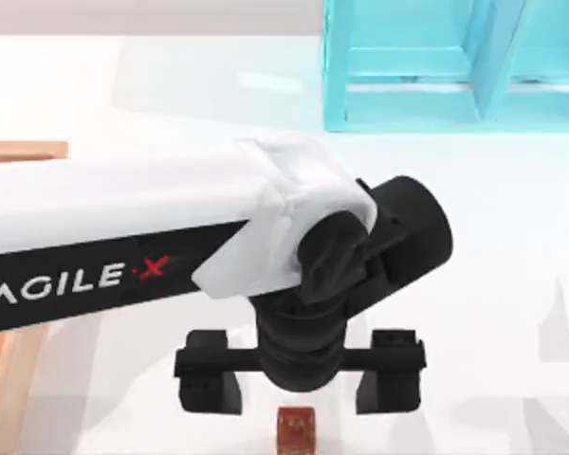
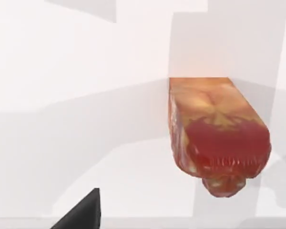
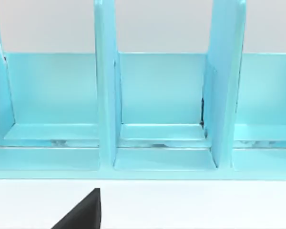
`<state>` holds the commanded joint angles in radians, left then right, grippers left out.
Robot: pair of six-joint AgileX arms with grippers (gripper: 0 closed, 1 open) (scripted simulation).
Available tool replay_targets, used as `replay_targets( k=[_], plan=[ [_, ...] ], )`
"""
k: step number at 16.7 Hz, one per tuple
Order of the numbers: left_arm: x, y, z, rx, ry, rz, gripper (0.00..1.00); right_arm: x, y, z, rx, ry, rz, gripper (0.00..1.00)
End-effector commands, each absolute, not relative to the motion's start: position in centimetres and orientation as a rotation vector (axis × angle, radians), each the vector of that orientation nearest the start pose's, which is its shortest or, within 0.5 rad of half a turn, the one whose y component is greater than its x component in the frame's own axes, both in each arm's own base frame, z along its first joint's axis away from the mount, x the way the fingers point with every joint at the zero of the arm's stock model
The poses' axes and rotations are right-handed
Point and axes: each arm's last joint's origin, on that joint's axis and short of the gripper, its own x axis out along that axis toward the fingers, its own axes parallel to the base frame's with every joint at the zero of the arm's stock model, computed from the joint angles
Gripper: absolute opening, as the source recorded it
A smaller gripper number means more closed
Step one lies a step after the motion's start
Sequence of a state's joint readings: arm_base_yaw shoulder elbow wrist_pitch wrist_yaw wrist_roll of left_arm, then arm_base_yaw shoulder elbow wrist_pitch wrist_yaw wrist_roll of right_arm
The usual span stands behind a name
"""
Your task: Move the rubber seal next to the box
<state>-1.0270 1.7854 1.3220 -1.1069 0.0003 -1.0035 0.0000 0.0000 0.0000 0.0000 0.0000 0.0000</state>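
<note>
- My left gripper (image 1: 299, 389) hangs low over the table near the front edge of the top view, fingers spread wide and released, holding nothing.
- The rubber seal (image 1: 296, 428) sits on the white table (image 1: 512, 284) just in front of those fingers, about centred on the gap between them but, as far as I can tell, not yet inside it.
- In the left wrist view the seal (image 2: 218, 138) looms close, resting on the table, with one dark fingertip (image 2: 83, 212) off to the side and clear of it.
- Step in hand, as I judge it: lining up for the pickup. Nothing is grasped yet.
- The next move calls for easing the gripper forward and down until the fingers straddle the seal, then closing gently; it is a small piece, so centring matters.
- The box (image 1: 19, 152) lies at the left edge of the table, mostly hidden under my left arm, well apart from the seal. The carry will run leftward, ending on bare table beside its rim.
- The blue shelf frame (image 1: 427, 66) stands at the far right, out of the way.
- My right arm is parked, its wrist camera facing that frame (image 3: 157, 109); I cannot tell how its fingers stand.
</note>
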Motion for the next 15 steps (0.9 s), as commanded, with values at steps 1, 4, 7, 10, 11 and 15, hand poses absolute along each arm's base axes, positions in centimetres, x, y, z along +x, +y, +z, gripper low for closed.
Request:
replay_targets(
  k=[1, 4, 7, 10, 11, 15],
  plan=[
    [17.3, -28.0, 19.4, 0.015, 1.570, -0.016, 1.00, 10.6, -0.1, 16.0, 0.000, 0.000, 0.000, 1.00],
    [17.3, -28.1, 16.1, 0.015, 1.570, -0.016, 1.00, 10.6, -0.1, 16.0, 0.000, 0.000, 0.000, 1.00],
    [17.2, -28.0, 13.2, 0.014, 1.569, -0.018, 1.00, 10.6, -0.1, 16.0, 0.000, 0.000, 0.000, 1.00],
    [17.0, -27.8, 12.1, 0.016, 1.571, -0.016, 1.00, 10.6, -0.1, 16.0, 0.000, 0.000, 0.000, 1.00],
    [17.0, -27.8, 12.1, 0.016, 1.571, -0.016, 1.00, 10.6, -0.1, 16.0, 0.000, 0.000, 0.000, 1.00],
    [17.0, -27.8, 12.1, 0.016, 1.571, -0.016, 0.85, 10.6, -0.1, 16.0, 0.000, 0.000, 0.000, 1.00]
  ],
)
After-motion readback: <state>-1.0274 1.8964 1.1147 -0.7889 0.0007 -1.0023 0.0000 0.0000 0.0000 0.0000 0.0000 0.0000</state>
